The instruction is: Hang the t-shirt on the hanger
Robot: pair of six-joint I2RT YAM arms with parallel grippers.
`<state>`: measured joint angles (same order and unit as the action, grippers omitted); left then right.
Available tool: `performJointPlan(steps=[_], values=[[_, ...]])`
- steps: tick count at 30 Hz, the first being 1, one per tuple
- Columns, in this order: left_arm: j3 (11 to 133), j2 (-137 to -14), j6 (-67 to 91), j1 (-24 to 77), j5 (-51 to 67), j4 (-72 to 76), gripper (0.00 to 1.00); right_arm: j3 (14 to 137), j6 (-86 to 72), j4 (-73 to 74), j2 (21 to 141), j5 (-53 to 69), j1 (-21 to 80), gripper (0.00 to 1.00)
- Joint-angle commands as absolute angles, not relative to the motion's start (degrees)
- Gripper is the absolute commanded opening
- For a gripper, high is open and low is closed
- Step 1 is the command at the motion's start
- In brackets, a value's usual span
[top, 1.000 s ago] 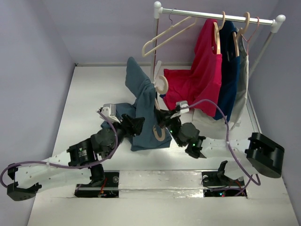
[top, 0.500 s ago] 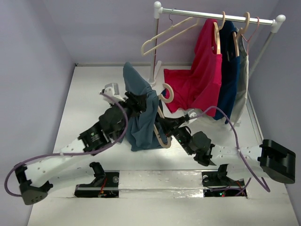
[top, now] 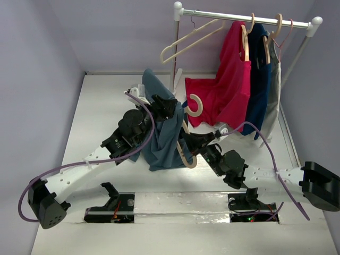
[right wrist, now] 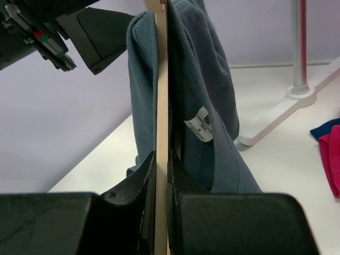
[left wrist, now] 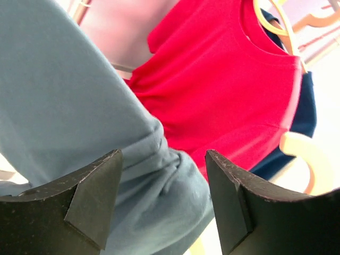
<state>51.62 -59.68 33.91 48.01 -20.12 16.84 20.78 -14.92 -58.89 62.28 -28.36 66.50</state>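
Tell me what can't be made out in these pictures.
- Top view: most of the hanger is covered by the t-shirt.
- Right wrist view: the tag print is too small to read.
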Motion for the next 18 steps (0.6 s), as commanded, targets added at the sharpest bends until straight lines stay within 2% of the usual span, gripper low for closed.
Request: performJointPlan(steps=[1, 7, 18], values=[[47.8, -57.6, 34.4, 48.0, -16.5, 26.2, 0.60, 20.9, -15.4, -63.5, 61.8, -27.9, 67.0, 0.00], [50.8, -61.2, 35.2, 48.0, -18.8, 22.4, 0.62, 21.6, -15.3, -64.7, 63.3, -25.8, 67.0, 0.00], [47.0, -65.6, 40.5, 48.0, -20.1, 31.1, 0.66, 25.3, -11.0, -63.4, 68.4, -24.9, 68.1, 0.00]])
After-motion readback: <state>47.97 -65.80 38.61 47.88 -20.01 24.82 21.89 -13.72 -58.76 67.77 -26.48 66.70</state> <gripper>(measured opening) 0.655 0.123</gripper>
